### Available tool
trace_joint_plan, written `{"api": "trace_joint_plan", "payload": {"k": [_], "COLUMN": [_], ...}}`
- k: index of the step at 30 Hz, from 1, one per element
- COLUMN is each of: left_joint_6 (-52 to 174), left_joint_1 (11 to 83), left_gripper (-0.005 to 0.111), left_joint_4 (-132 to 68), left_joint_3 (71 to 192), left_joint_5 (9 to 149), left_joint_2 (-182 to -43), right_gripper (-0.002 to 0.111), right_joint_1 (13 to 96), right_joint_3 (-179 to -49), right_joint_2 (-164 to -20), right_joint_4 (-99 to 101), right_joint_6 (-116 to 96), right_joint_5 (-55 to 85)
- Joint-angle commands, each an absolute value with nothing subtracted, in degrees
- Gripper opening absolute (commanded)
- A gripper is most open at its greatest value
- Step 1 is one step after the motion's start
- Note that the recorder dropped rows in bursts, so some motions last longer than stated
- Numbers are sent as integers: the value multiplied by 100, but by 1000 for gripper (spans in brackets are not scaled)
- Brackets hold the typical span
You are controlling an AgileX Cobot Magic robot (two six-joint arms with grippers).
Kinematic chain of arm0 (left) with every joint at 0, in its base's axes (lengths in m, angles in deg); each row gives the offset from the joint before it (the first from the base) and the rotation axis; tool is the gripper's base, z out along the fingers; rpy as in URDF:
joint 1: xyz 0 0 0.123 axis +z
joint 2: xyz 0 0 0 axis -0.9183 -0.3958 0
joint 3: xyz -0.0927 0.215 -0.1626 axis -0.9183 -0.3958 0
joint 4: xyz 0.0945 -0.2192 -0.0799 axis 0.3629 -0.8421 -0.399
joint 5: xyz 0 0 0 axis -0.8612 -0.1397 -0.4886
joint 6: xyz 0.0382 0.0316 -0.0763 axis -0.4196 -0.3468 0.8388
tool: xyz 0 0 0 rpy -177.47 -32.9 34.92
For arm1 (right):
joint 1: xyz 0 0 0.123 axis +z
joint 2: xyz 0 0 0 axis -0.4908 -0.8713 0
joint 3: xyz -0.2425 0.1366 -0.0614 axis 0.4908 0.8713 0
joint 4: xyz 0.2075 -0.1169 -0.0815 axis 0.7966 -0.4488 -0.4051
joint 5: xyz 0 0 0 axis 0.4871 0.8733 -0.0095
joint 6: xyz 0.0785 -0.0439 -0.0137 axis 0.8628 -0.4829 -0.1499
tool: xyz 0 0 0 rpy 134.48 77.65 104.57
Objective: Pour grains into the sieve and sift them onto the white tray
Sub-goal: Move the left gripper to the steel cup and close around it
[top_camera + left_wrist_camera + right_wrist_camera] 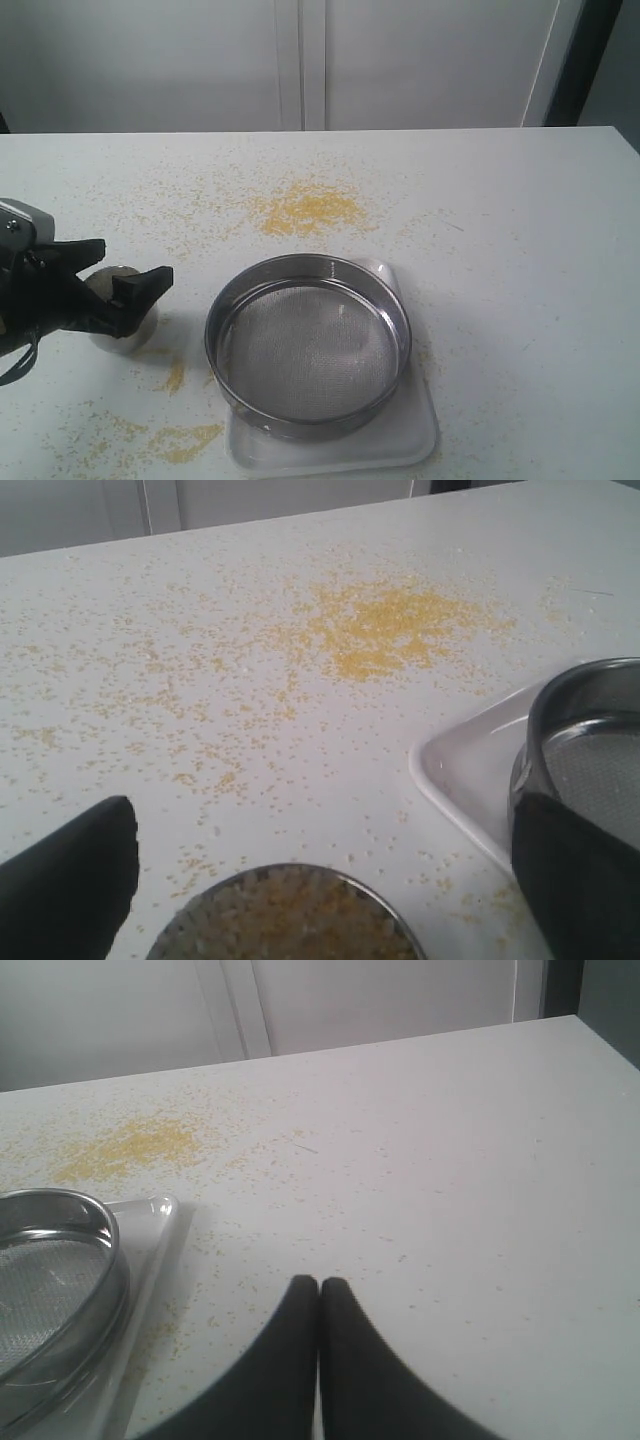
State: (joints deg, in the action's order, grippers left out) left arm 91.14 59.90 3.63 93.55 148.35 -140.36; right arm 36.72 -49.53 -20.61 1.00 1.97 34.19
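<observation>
Steel sieve (pixel 300 262), its mesh holding nothing, stands on the white tray (pixel 400 440) at the table's (pixel 520 250) near edge. Just beside it a small steel cup (pixel 290 867) filled with grains (pixel 285 920) sits between the left gripper's (pixel 134 262) wide-spread jaws. The right gripper (pixel 319 1290) hangs over the table to the right of the tray, jaws pressed together on nothing. Farther back yellow grains lie scattered, thickest in one patch (pixel 305 212). Behind stand pale wall panels (pixel 150 60).
</observation>
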Motion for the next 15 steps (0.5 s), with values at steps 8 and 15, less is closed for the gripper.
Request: {"api": "trace_joint_plan", "payload": {"k": [8, 15], "left_joint_6": [9108, 9120], "left_joint_1": [5943, 5943], "left_gripper": [97, 95], "left_joint_4": [297, 343], "left_joint_3": [9222, 9222], "left_joint_5": [14477, 14216], "left_joint_2": [-14027, -14027], "right_gripper": [0, 0], "right_joint_1": [3694, 3694], "right_joint_3": [-4912, -4912], "right_joint_2": [-2023, -2023], "right_joint_4": [102, 102], "right_joint_6": [215, 215], "right_joint_5": [3368, 3368]}}
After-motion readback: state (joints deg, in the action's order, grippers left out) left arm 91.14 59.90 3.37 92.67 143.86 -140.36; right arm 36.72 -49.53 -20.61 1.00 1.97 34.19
